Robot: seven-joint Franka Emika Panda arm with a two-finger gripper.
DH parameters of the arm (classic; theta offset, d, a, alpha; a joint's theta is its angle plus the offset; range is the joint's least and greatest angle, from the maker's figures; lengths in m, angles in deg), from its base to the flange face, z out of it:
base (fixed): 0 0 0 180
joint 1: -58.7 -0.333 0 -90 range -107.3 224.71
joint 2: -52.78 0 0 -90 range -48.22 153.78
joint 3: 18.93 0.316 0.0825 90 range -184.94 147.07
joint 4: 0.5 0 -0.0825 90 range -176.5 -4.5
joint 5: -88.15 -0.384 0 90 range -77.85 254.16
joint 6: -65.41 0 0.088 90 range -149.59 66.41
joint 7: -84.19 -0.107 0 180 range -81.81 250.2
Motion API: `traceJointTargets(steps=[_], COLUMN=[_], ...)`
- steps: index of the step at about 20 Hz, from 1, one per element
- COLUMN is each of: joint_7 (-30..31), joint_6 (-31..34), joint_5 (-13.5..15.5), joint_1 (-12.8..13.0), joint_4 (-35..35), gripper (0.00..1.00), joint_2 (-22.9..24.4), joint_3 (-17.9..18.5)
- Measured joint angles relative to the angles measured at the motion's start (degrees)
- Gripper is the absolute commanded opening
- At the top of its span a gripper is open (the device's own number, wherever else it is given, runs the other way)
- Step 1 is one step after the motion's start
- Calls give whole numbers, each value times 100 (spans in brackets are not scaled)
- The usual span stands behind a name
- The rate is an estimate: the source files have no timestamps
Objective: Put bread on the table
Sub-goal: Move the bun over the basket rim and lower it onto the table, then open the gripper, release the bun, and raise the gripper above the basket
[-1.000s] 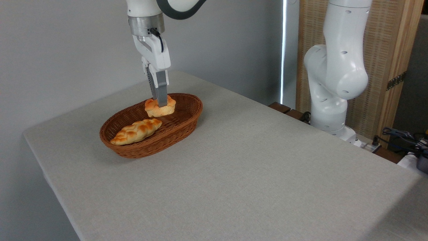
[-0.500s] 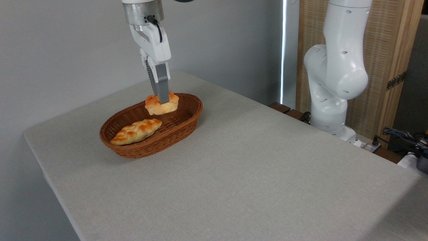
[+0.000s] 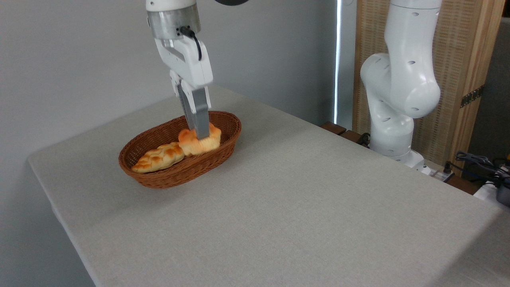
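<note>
The bread, a small round orange-golden bun, hangs over the right half of the brown wicker basket, near its front rim. My gripper comes down from above and is shut on the bread, its grey fingers pinching the bun's top. The bun partly hides the right end of the braided loaf. The table, covered in light grey-beige cloth, spreads out to the right and front of the basket.
A longer braided golden-brown loaf lies in the left half of the basket. The arm's white base column stands beyond the table's far right edge, with cables beside it. A grey wall runs behind the table.
The gripper has carried the bun towards the front right of the basket, from the back of the basket to just inside its near rim. The basket and the loaf stayed put.
</note>
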Motion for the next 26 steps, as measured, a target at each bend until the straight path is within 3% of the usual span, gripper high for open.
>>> traceJointTargets(steps=[2, 5, 6, 8, 13, 16, 26], joint_7=[-185, -215, -215, -214, -197, -189, -150], joint_6=[0, -2, -28, -232, -997, -1059, -1059], joint_5=[-136, -483, -558, -635, -646, -646, -759], joint_1=[-169, -226, -230, -284, -438, -439, -439], joint_4=[-1, -4, -4, -4, -3, 5, 45], gripper=[39, 40, 45, 63, 85, 99, 100], joint_2=[-107, -346, -437, -653, -1145, -1223, -1218], joint_3=[15, 24, 25, 30, 43, 42, 41])
